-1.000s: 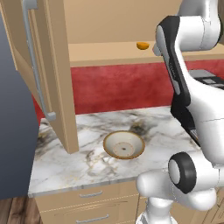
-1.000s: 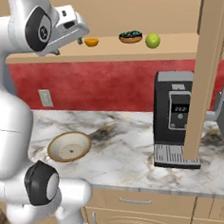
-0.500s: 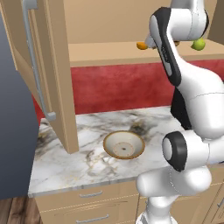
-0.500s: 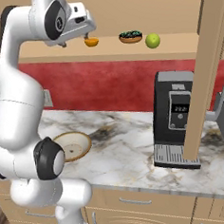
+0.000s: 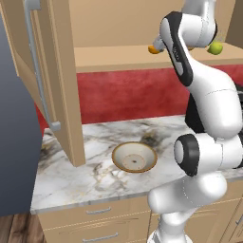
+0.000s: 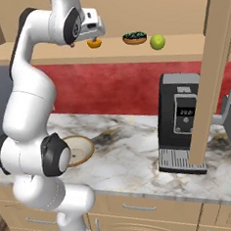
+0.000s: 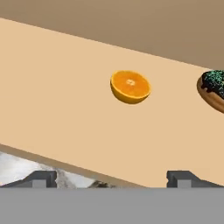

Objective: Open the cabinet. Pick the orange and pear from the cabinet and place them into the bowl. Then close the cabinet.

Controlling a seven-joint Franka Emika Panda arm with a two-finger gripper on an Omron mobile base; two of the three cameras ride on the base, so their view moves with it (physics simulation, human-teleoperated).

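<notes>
My gripper (image 7: 112, 179) is up at the open cabinet (image 5: 57, 80), jaws spread wide and holding nothing — both tips show apart at the bottom of the hand view, with the shelf edge between them. The orange (image 7: 130, 86), a cut half with its flat face up, sits on the cabinet shelf ahead of my fingers, not touching them. Beside it is a dark-glazed donut, and beyond that the pear (image 6: 157, 42), all on the same shelf. The bowl (image 5: 134, 157) rests below on the marble counter (image 5: 76, 175), near my base — empty inside.
</notes>
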